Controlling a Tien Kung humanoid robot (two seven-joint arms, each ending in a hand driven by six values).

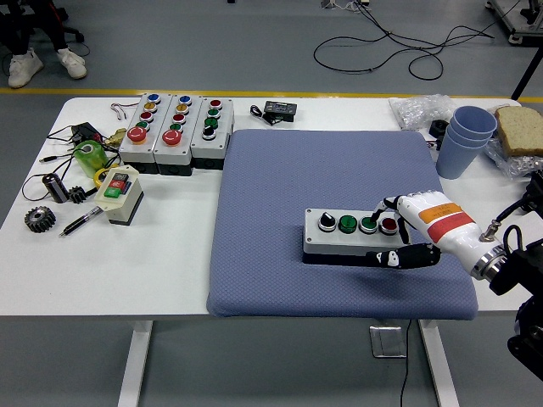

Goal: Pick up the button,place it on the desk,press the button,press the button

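A grey button box [352, 234] lies on the blue mat [331, 182], carrying a black selector knob, two green buttons and a red button in a row. My right hand [392, 231] comes in from the right edge; its white-shelled fingers [389, 206] reach over the box's right end, with a fingertip touching the right green button [368, 224]. The thumb [403, 258] lies along the box's front side. The hand holds nothing. The left hand does not appear in the head view.
Three grey button boxes [175, 131] stand at the back left, with a small beige switch box [119, 194], a gear [38, 220], a pen and cables beside them. Stacked blue cups [466, 139], a plastic bag and bread [519, 129] occupy the back right.
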